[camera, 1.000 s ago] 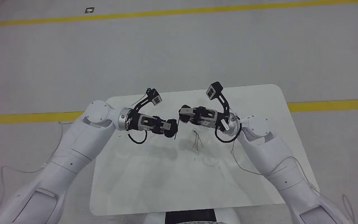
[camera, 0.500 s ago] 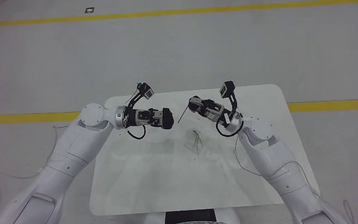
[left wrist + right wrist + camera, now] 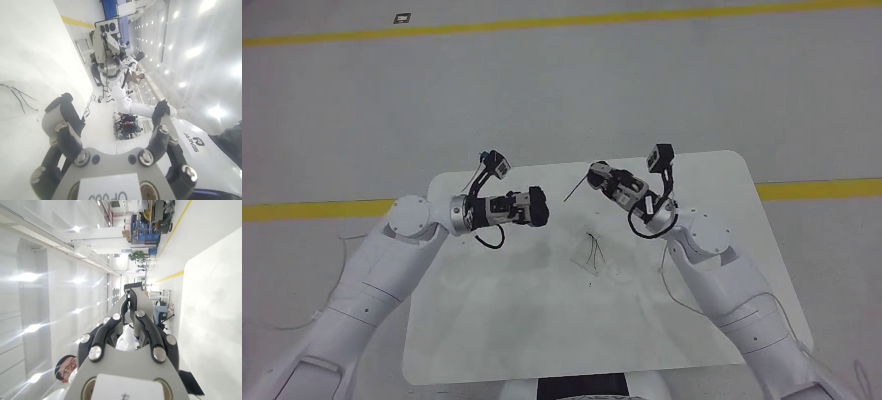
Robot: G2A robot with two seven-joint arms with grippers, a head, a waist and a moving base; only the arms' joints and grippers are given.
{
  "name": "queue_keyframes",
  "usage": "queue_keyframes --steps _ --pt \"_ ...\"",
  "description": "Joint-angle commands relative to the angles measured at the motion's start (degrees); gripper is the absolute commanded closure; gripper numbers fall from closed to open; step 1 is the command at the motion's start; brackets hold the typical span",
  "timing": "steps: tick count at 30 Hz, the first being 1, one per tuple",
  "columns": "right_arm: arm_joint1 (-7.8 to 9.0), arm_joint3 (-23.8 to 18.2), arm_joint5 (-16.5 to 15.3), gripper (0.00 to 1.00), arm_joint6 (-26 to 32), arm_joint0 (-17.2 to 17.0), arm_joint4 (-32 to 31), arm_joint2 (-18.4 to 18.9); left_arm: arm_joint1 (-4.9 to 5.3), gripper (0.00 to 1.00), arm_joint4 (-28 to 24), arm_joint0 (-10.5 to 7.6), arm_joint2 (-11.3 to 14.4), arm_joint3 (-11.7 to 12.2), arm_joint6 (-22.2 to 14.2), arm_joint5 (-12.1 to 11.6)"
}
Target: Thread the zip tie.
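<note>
White smooth table beneath splayed left claw, right claw pinching thin black zip tie.

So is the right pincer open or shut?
Shut: on the right pincer the grey fingers press together, and from above a thin black zip tie sticks out of it.
</note>
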Motion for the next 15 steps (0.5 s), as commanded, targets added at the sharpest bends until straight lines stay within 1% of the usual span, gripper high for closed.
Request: queue_keyframes --steps 1,3,4,6,7,10,11,12,15 --pt "-0.36 -0.53 -0.92 1.0 -5.07 -0.81 -0.32 -0.43 -0.4 0.0 1.98 2.3 -1.53 -2.32 5.28 0.0" --pt "-0.69 -0.85 -1.34 1.0 -9.17 -1.53 -1.01 -0.99 -0.9 0.0 4.01 4.03 -2.46 -4.12 8.6 0.0" --pt "-0.91 -1.18 -1.6 1.0 -11.61 -1.94 -1.76 -1.48 -1.33 0.0 5.0 5.14 -2.77 -4.97 10.23 0.0" --pt "-1.22 -1.52 -1.87 1.0 -14.36 -2.48 -2.6 -2.21 -2.02 0.0 6.63 6.18 -3.46 -5.93 12.46 0.0" --pt "-1.41 -1.79 -2.05 1.0 -16.09 -2.76 -3.29 -2.63 -2.54 0.0 7.84 6.74 -3.7 -6.3 13.76 0.0" --pt "-1.81 -2.18 -2.11 1.0 -19.26 -3.29 -4.73 -3.58 -3.85 0.0 9.54 7.5 -4.38 -6.81 16.55 0.0" --pt "-1.95 -2.37 -2.19 1.0 -20.46 -3.42 -5.9 -3.94 -4.5 0.0 9.81 7.73 -4.77 -6.93 17.68 0.0" --pt "-1.97 -2.42 -2.25 1.0 -20.65 -3.41 -6.3 -4.01 -4.66 0.0 9.96 7.79 -4.85 -6.91 17.85 0.0" --pt "-1.97 -2.42 -2.25 1.0 -20.65 -3.41 -6.3 -4.01 -4.66 0.0 9.96 7.79 -4.85 -6.91 17.85 0.0"
